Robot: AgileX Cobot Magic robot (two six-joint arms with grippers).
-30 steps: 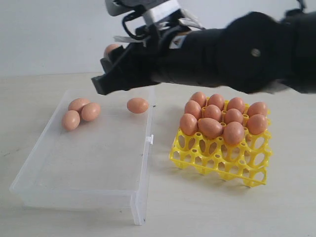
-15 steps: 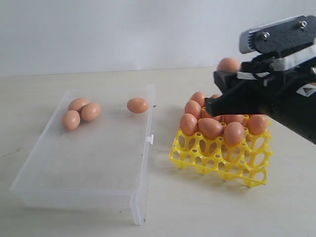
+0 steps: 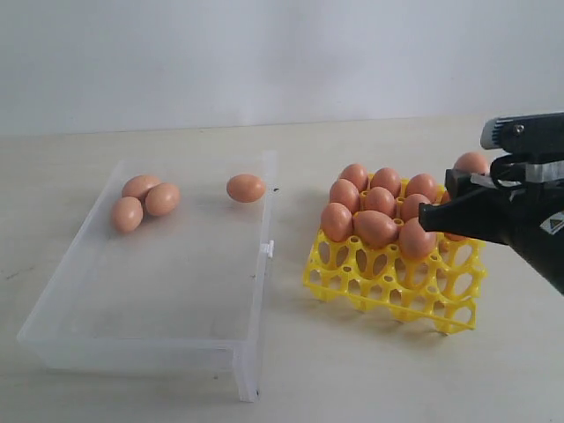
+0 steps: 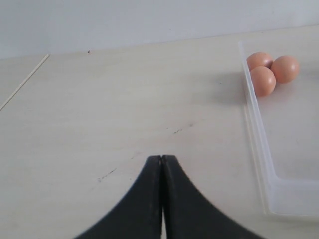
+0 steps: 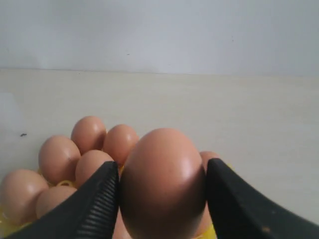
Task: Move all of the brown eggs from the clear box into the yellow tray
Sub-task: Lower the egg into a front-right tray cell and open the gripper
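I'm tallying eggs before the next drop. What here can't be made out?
Exterior view: the right claw covers the yellow tray's right-hand cups; egg count unsure.
Right wrist view: the held egg hides the cups below.
Left wrist view: the edge cuts off the clear box.

Pale beige tabletop (image 3: pixel 352 388) with faint scuff marks (image 4: pixel 106 175), plain white wall (image 3: pixel 264 53) behind, soft even light

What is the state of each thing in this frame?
clear box: open, not yet emptied.
boxed eggs: four, loose; three touching, one apart.
yellow tray: rear cups filled, front cups empty.
held egg: pinched, in the air by the tray.
right gripper: shut on held egg.
left gripper: shut, empty.
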